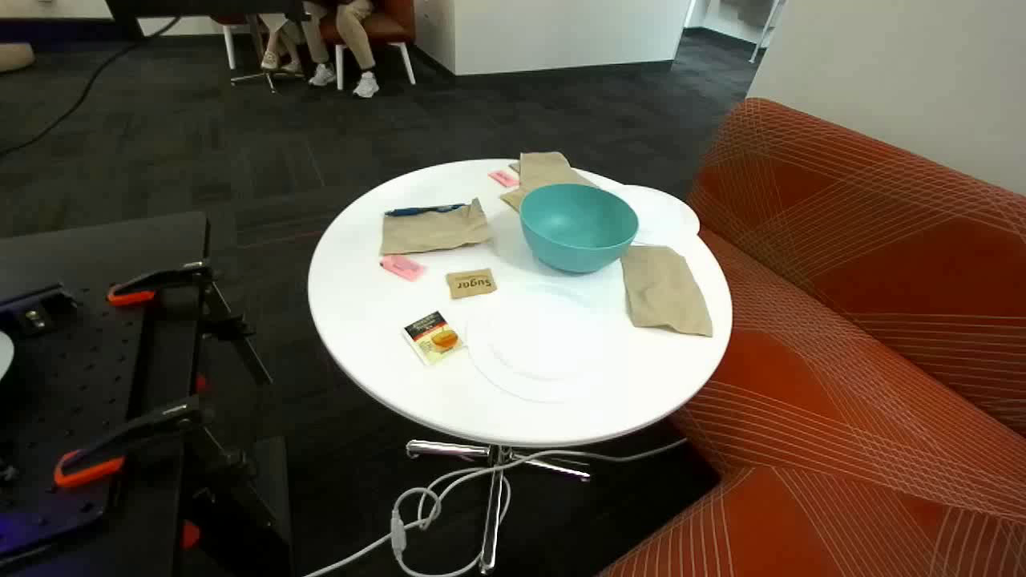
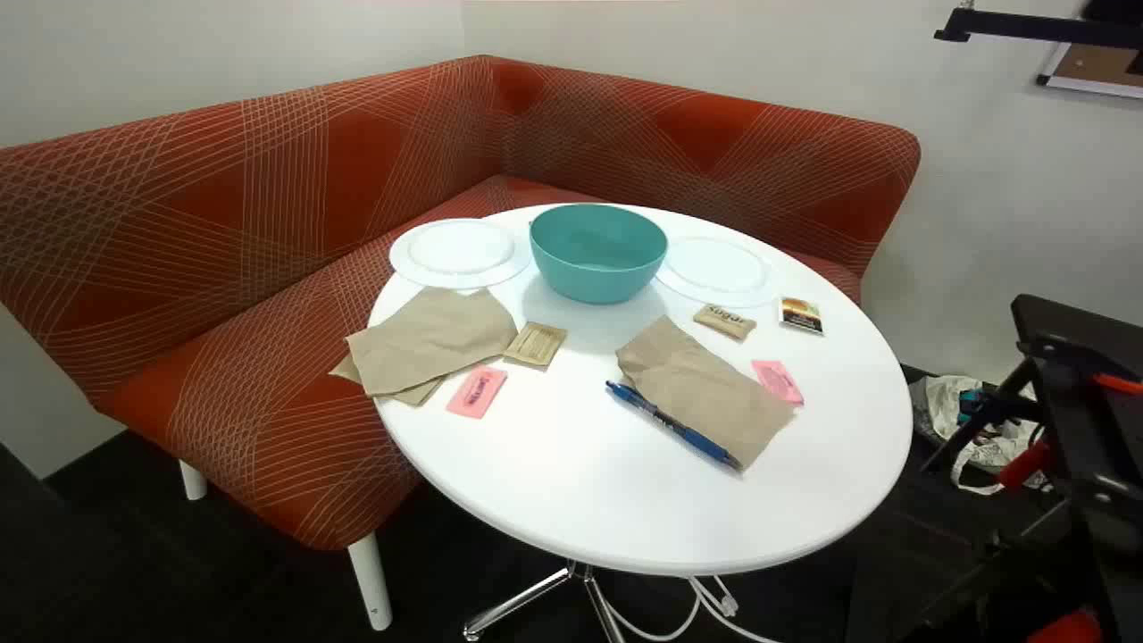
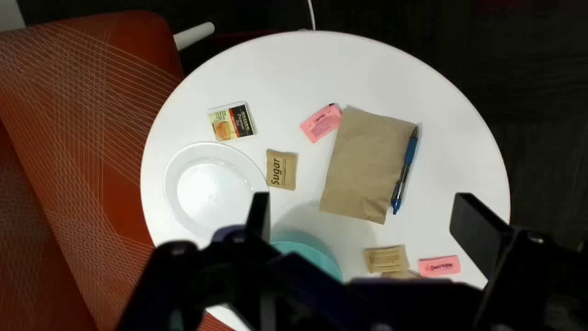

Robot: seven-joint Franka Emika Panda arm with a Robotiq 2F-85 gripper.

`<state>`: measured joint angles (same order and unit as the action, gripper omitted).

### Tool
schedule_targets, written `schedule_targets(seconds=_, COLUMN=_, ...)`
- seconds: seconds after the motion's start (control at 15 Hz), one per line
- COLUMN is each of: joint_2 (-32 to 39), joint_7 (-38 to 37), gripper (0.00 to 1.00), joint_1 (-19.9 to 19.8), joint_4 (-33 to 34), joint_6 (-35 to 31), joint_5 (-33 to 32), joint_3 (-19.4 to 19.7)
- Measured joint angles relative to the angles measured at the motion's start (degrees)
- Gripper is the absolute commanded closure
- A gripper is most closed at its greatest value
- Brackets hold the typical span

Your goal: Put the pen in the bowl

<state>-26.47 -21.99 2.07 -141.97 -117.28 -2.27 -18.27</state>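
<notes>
Pen (image 2: 674, 426): one, blue, lying flat on the round white surface (image 2: 571, 446) along one edge of a tan napkin (image 3: 367, 165); whether any of its length rests on the paper we cannot tell for certain. Jaws: released and spread wide, as we see them in the wrist view, holding nothing; we can make them out in neither exterior view. Position: in the wrist view we find the pen above the line joining the two jaws, within their span, nearer the jaw at the right of that picture. Long axis: mostly up and down in that picture, top end leaning right, hence roughly crosswise to the line on which the jaws close. We judge that they could take the barrel by its sides with little turning. Height: we read the surface as well below them, so the next move should call for a shift towards the pen and a descent. Bowl (image 1: 579, 228): one, teal, upright, past the napkin's end from the pen, partly hidden by the jaws in the wrist view; pen not yet in it. Risk, in our judgement: napkin edge pinched along with the barrel.
</notes>
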Motion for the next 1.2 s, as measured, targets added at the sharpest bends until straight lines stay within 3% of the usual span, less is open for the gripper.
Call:
schedule_targets(seconds=0.73, joint_2=1.3, joint_7=0.0, gripper=0.00, joint_1=1.0, joint_4=0.0, joint_6=-0.3, joint_5=0.0, joint_3=0.4)
schedule_targets(seconds=1.2, joint_2=11.0, joint_7=0.2, gripper=0.00, joint_1=3.6, joint_4=0.0, joint_6=-12.7, joint_5=0.1, joint_3=0.4)
